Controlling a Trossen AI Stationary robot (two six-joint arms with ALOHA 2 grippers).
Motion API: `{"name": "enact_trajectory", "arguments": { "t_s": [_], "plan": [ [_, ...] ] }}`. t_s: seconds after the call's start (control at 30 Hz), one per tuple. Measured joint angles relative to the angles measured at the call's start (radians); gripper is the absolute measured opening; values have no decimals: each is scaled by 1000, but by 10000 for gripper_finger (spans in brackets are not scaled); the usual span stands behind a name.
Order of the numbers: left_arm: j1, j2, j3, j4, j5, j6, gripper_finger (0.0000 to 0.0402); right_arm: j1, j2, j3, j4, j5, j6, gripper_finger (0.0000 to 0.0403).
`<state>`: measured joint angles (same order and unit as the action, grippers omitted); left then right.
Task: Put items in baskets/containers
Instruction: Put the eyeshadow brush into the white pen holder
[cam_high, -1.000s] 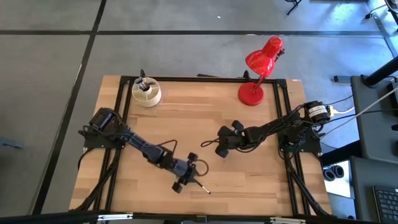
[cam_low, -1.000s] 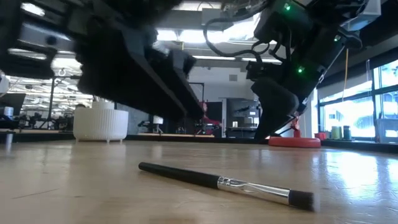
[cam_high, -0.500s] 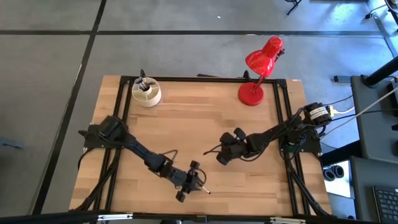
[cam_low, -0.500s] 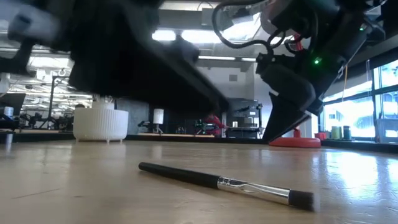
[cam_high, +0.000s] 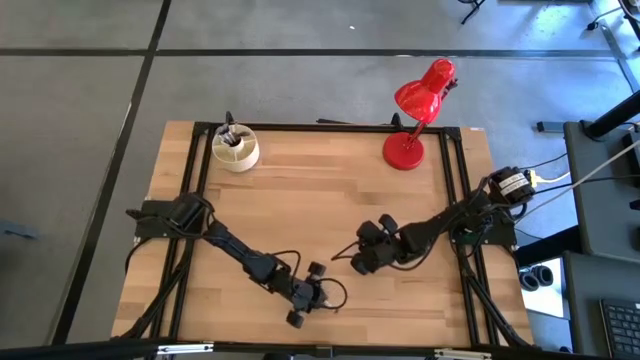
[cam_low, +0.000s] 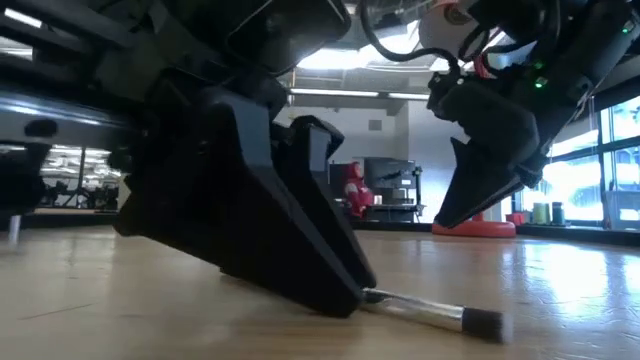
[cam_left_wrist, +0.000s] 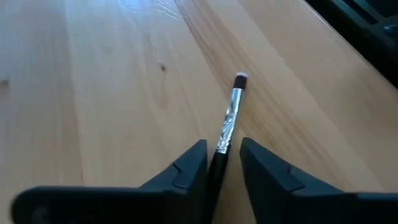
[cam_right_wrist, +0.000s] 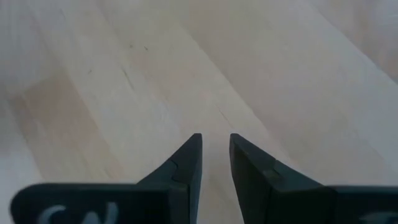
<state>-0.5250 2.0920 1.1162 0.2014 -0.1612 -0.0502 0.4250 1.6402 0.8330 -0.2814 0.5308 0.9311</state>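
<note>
A thin makeup brush (cam_left_wrist: 229, 118) with a dark handle, silver ferrule and reddish tip lies flat on the wooden table near its near edge; it also shows in the low view (cam_low: 430, 312). My left gripper (cam_left_wrist: 222, 155) is down at the table, slightly open, one finger on each side of the brush's handle (cam_high: 318, 296). My right gripper (cam_right_wrist: 216, 140) hangs over bare wood right of centre (cam_high: 354, 258), open by a narrow gap and empty. The cream-white cup (cam_high: 236, 150) stands at the far left with several brushes upright in it. My left gripper's fingers (cam_left_wrist: 194, 163) stand on either side of the brush's handle (cam_left_wrist: 217, 163), just behind the ferrule, slanting down from the table's left and lying along the brush. A gap shows beside one finger. I cannot tell whether the other touches the handle. The brush lies flat on the table.
A red desk lamp (cam_high: 408, 148) stands at the far right, and its round base shows in the low view (cam_low: 473, 228). Black frame rails (cam_high: 193, 200) run along the table's sides. Bare wood lies between the cup and the grippers.
My left gripper has reached toward the table's near edge and come down to the table, so that its fingers now stand on either side of the brush's handle. My right gripper has moved toward the near edge. The brush has not moved.
</note>
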Motion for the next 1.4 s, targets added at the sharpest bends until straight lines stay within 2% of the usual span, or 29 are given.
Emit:
{"name": "enact_trajectory", "arguments": {
  "t_s": [0.17,0.23,0.37,0.5,0.6,0.73,0.93,1.1,1.23,1.4],
  "plan": [
    [8,-4,0,-26,18,0,31,28,0,0,-9,0,28,82],
    [17,-13,-2,-36,11,-13,16,39,0,0,-10,0,45,82],
    [41,-54,-10,-79,-19,-26,27,59,0,0,-25,13,82,82],
    [56,-119,-13,-122,-151,-36,41,77,0,0,-52,28,126,82],
    [62,-186,-10,-158,-248,-64,32,87,0,0,-55,47,140,82],
    [90,-250,-11,-186,-328,-140,23,100,0,0,-30,100,157,82],
    [127,-301,-10,-184,-402,-266,35,109,0,0,87,132,58,82],
    [148,-312,-15,-176,-510,-390,37,111,0,0,220,105,-88,82],
    [157,-312,-78,-160,-659,-517,38,120,0,0,317,88,-168,82],
    [191,-379,-235,-114,-758,-641,36,132,0,-28,355,87,-180,82]
  ]
}}
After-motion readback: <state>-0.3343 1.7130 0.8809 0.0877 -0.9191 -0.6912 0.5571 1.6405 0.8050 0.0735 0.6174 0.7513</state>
